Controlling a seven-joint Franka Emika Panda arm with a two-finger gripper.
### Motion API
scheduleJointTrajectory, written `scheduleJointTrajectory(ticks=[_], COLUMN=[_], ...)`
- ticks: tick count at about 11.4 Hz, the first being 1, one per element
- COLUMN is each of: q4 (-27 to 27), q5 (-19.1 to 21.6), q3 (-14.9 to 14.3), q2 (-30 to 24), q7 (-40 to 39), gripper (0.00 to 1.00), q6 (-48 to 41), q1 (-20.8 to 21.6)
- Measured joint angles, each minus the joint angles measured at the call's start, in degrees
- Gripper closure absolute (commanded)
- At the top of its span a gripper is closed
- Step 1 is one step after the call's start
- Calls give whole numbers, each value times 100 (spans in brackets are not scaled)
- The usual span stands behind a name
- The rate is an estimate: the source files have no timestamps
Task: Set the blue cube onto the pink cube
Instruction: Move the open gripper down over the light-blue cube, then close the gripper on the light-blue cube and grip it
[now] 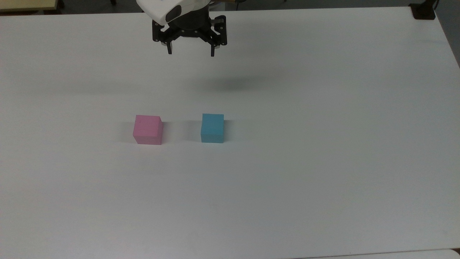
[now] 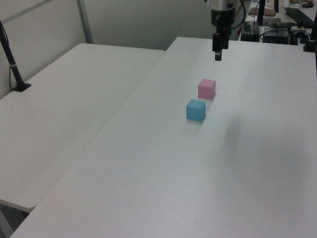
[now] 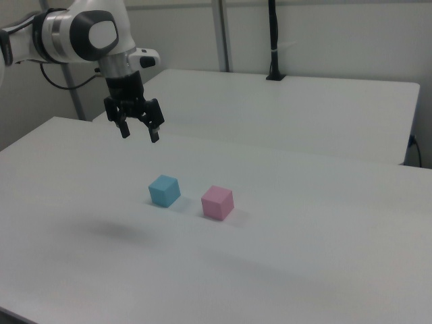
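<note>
Two small matte cubes sit on the plain white tabletop [image 1: 323, 144], both well apart from the tool [image 1: 190, 53], which hangs in the air above the tabletop with nothing between its fingers. The black two-finger tool points straight down from the white arm [image 3: 81, 34], its fingers spread wide with a clear gap between them; its soft shadow falls on the bare tabletop.

In the top view, the light-blue cube with plain faces [image 1: 212, 128] lies below the tool and slightly toward the top view's right of it, while the pastel-pink cube with a tiny dark speck on its upper face [image 1: 147, 129] lies below the tool and toward the top view's left. The two cubes stand near each other with a bare strip of tabletop between them, not touching.

In the right view, the tool [image 3: 139, 135] hovers up and to the right view's left of the light-blue cube [image 3: 164, 190], with the pastel-pink cube [image 3: 217, 202] farther from the tool. In the left view, the tool [image 2: 217, 57] hangs beyond the pastel-pink cube [image 2: 206, 88], and the light-blue cube [image 2: 195, 109] sits farther from it.
</note>
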Motion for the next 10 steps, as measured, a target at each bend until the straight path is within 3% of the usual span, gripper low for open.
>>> scheduleJointTrajectory(ticks=[4,10], q4=[-41,-131], q5=[272,361], q3=[-2,66], q2=[106,1429], q7=[9,675], gripper=[0,0], q6=[370,1677], q1=[-82,88])
